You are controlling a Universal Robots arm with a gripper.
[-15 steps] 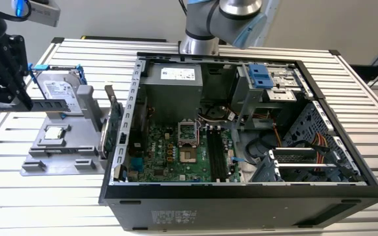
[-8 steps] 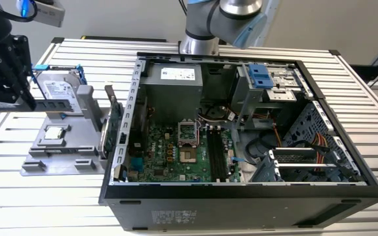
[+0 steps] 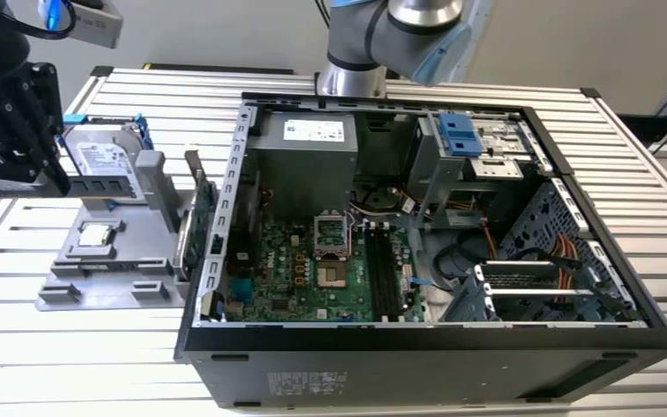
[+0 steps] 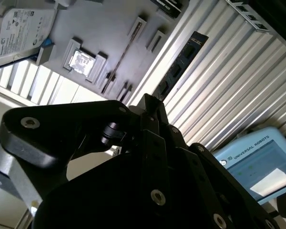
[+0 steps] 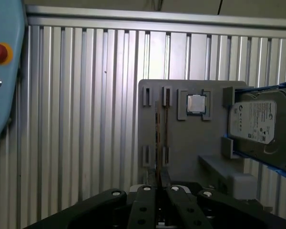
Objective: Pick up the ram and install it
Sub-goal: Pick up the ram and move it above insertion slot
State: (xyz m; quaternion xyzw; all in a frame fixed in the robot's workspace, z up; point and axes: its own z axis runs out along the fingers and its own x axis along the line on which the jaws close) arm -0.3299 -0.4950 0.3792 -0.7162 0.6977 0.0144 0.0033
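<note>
Though my fingers [image 4: 151, 107] sat clamped shut on the ram [image 4: 181, 62], it could have twisted and missed the motherboard slot [image 3: 382, 278].

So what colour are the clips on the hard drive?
Blue clips, clearest in the first wrist view.

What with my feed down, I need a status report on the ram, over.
Gripper shut on the ram. Ram held clear of the grey tray, outside the computer case. Nothing seen blocking the motherboard slots.
</note>
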